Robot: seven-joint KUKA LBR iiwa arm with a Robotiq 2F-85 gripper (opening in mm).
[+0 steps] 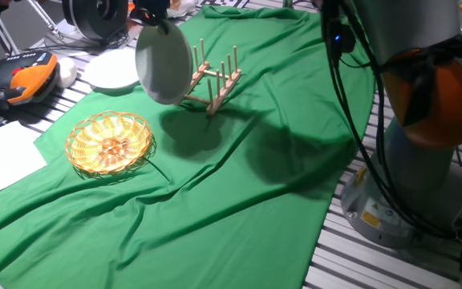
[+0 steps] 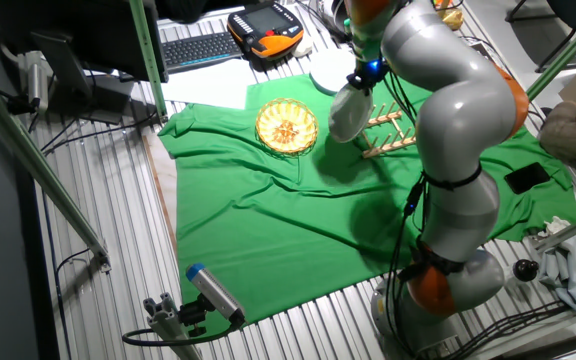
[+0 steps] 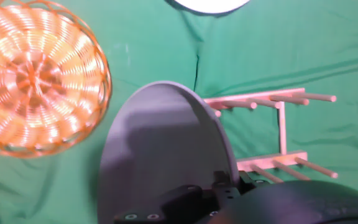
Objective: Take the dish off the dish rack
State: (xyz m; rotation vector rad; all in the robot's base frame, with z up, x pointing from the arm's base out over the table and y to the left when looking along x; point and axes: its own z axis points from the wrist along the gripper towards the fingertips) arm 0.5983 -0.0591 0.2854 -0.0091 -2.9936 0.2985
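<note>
- Up at the top, the end effector [image 1: 152,16] pinches the upper rim of the dish [image 1: 164,63]; in the hand view its dark fingers sit on either face of the plate's edge, pressed against it.
- The dish hangs on edge, nearly upright, held in the air just beside the dish rack [image 1: 212,83], on the side of it that faces the wicker basket [image 1: 109,143]. From the fixed views it looks clear of the pegs, though I cannot tell whether its lower edge brushes the rack's base.
- It looks like a stiff, glazed grey plate: smooth and slippery, probably fairly heavy for a rim pinch, and breakable if dropped. I would judge the rim the only sensible place to hold it, and a grip there lets the plate swing, so slow moves seem wise.
- The rack itself is light wood with thin dowels, standing empty on the green cloth [image 1: 239,185], and could easily tip if knocked.
- On the basket's side of the rack, a white plate [image 1: 112,71] lies flat at the cloth's edge on the table [image 1: 375,257].
- Cloth folds near the rack could snag a lowered plate.
</note>
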